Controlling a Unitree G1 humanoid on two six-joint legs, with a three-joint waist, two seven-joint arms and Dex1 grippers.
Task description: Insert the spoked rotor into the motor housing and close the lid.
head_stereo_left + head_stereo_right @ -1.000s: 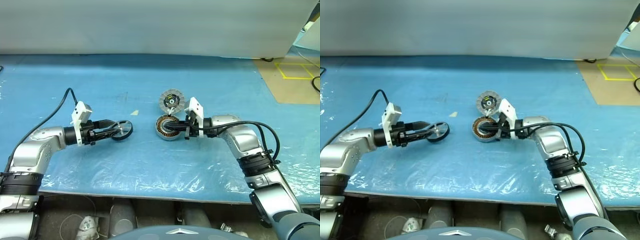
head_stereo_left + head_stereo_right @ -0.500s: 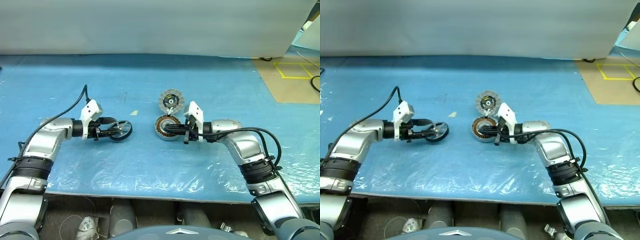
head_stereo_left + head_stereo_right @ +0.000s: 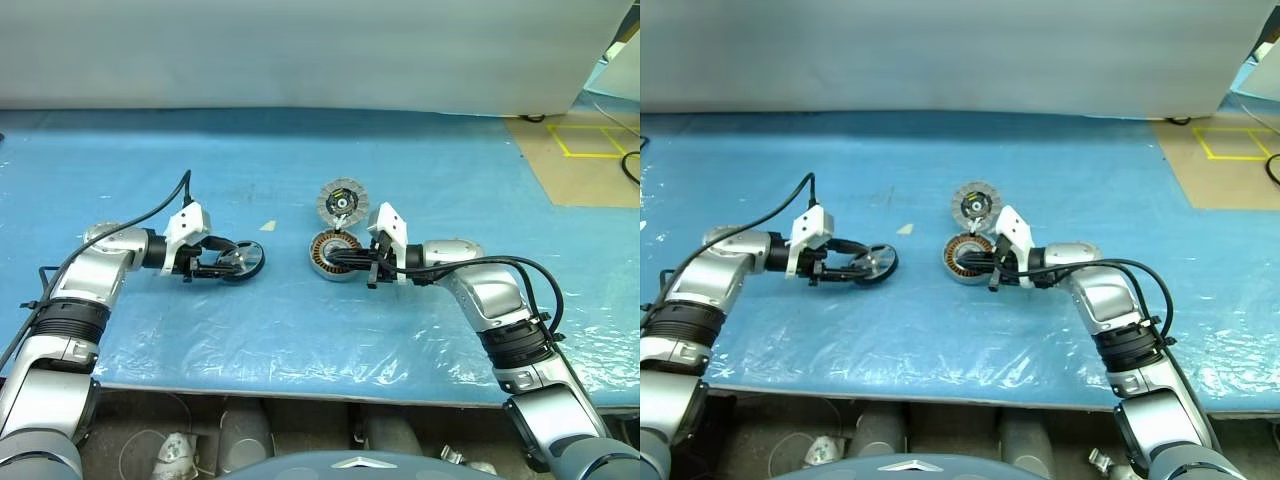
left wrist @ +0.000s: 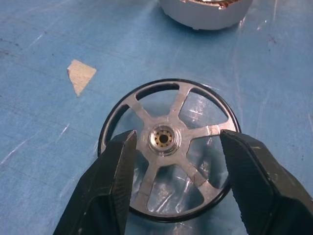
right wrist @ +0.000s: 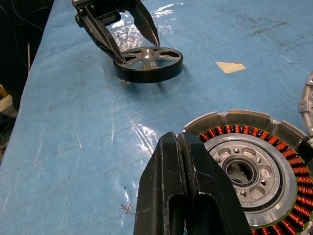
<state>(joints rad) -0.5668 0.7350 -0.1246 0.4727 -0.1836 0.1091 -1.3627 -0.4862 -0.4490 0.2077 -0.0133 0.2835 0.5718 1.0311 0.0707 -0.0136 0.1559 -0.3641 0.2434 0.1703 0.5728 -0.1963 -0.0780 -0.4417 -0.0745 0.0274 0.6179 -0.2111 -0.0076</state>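
The spoked rotor, a black-rimmed silver wheel, lies flat on the blue sheet at the left of centre. My left gripper is open just over it, and the left wrist view shows its fingers on either side of the rotor's hub. The motor housing, with its ring of copper windings, sits at the centre. My right gripper is shut and empty, its tip at the housing's near rim. Just behind the housing lies the lid, ribbed with a dark centre.
A small scrap of pale tape lies on the sheet between rotor and lid. The blue plastic-covered table ends in a front edge close to me. Brown floor with yellow tape lines is at the far right.
My left wrist has rolled and the elbow has drawn in, so the gripper now stands steeper over the rotor. The rotor, housing, lid and right gripper have stayed put.
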